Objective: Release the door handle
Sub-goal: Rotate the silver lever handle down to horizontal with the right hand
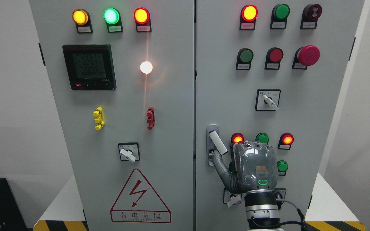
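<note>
Release step, as I'm judging it: I'm seeing right hand (pixel 251 168) sitting before right cabinet door (pixel 313 106), thumb touching lower end of white door handle (pixel 217 143), which is tilting out of its lock plate (pixel 211 147). Other fingers hidden behind palm, so can't tell curl. Next I'm needing thumb drawn clear without snagging handle. Cabinet closed; contents not showing. Left arm out of view.

The right hand (pixel 252 166) is resting upright against the right cabinet door (pixel 300 112), back toward the camera. Its thumb is reaching left, the tip touching the lower end of the white door handle (pixel 217 143), which is tilting out of its grey escutcheon. The remaining fingers are hidden.
</note>
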Action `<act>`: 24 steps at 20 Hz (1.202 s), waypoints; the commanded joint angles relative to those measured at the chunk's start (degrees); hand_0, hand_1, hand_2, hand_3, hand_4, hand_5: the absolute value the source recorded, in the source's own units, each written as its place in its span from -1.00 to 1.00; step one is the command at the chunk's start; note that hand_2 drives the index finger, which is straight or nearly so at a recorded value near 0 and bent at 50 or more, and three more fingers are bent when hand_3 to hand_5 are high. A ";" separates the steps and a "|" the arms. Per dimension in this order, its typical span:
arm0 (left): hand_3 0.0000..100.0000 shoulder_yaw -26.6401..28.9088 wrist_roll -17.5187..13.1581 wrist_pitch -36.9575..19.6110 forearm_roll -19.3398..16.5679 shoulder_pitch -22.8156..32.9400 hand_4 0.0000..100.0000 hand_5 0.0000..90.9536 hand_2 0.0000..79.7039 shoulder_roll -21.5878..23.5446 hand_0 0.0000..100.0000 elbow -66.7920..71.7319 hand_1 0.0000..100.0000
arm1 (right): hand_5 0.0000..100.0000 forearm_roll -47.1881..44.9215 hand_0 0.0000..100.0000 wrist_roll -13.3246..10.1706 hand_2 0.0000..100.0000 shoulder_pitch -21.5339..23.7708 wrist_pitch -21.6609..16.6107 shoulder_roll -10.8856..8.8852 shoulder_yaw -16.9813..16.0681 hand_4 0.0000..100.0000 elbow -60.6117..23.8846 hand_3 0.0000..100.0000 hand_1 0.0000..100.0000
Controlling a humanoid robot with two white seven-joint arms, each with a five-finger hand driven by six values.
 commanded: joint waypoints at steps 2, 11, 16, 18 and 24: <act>-1.00 0.00 -0.02 -0.04 0.00 0.00 -1.00 -1.00 -1.00 0.00 -0.76 0.00 0.11 | 1.00 0.01 0.08 -0.06 0.91 0.09 0.03 0.00 -0.31 1.00 -0.18 1.00 -0.48; -1.00 0.00 -0.02 -0.04 0.00 0.09 -1.00 -1.00 -1.00 0.00 -0.76 0.00 0.11 | 1.00 0.01 0.07 -0.06 0.90 0.00 0.03 0.00 -0.40 1.00 -0.27 1.00 -0.48; -1.00 0.00 -0.02 -0.04 0.00 0.00 -1.00 -1.00 -1.00 0.00 -0.76 0.00 0.11 | 1.00 0.10 0.07 -0.06 0.90 0.00 0.03 0.00 -0.67 1.00 -0.27 1.00 -0.48; -1.00 0.00 -0.02 -0.04 0.00 0.00 -1.00 -1.00 -1.00 0.00 -0.76 0.00 0.11 | 1.00 0.01 0.07 -0.06 0.90 0.00 0.03 0.00 -0.67 1.00 -0.27 1.00 -0.48; -1.00 0.00 -0.02 0.05 0.00 0.00 -1.00 -1.00 -1.00 0.00 -0.76 0.00 0.11 | 1.00 0.10 0.07 -0.06 0.90 0.00 0.03 0.00 -0.67 1.00 -0.27 1.00 -0.48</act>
